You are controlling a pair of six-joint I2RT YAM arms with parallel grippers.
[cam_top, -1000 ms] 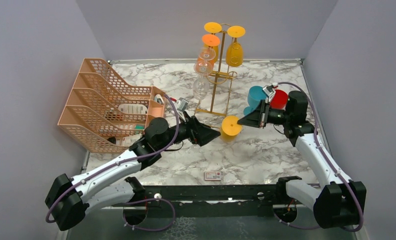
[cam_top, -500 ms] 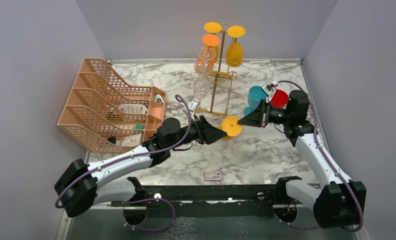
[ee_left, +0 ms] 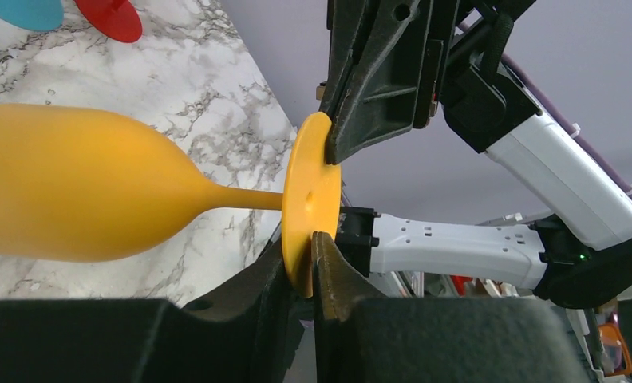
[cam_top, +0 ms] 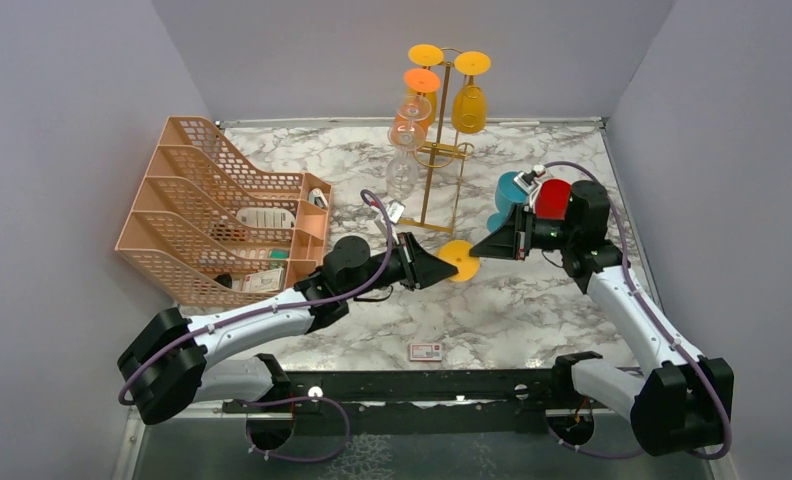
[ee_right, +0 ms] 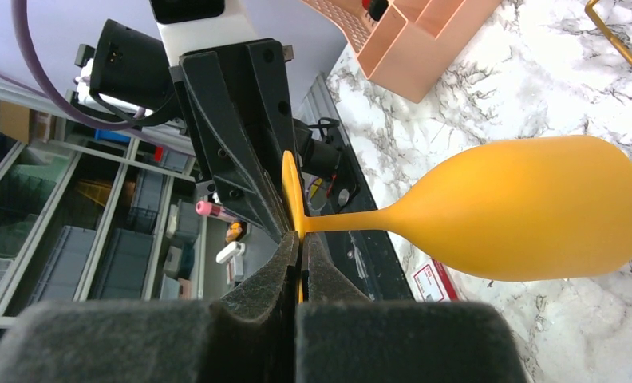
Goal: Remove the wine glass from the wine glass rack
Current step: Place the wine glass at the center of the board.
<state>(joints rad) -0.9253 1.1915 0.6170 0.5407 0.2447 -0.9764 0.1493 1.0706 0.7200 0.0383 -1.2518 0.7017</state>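
Change over the last sec: L arm swung in from the peach tray (cam_top: 202,140) side & closed the gap. A sec ago L hand (cam_top: 446,268) sat clear of the yellow wine glass (cam_top: 462,266), w/ only R hand (cam_top: 478,247) on it. Now both meet at the foot disc, roughly mid-worktop, a bit twd the right edge. R arm nudged inward slightly; glass itself barely shifted.

Where the glass is: already off the wine glass rack (cam_top: 434,150), which stands at the far edge, centre, w/ other glasses hung on it. Glass is tipped, foot twd the top cam, bowl underneath & mostly hidden there. Whether the bowl touches the worktop (cam_top: 532,300): can't tell.

R hand: pressed together on the foot's rim, pinching it, plain in the R wrist view. L hand: fingers (ee_left: 333,287) straddle the opposite rim, one per face, v. close to the disc. Whether they're squeezing yet, can't tell.

Meaning for the task: removal from the rack looks done. This reads as a handover R to L, or a two-hand steady before set-down. Next prob. needs L grip firm before R lets go: thin smooth rim, so it could slip or swing if freed early. Blue glass (cam_top: 510,190) & red glass (cam_top: 555,197) stand nr the right edge behind R hand, so mind them.
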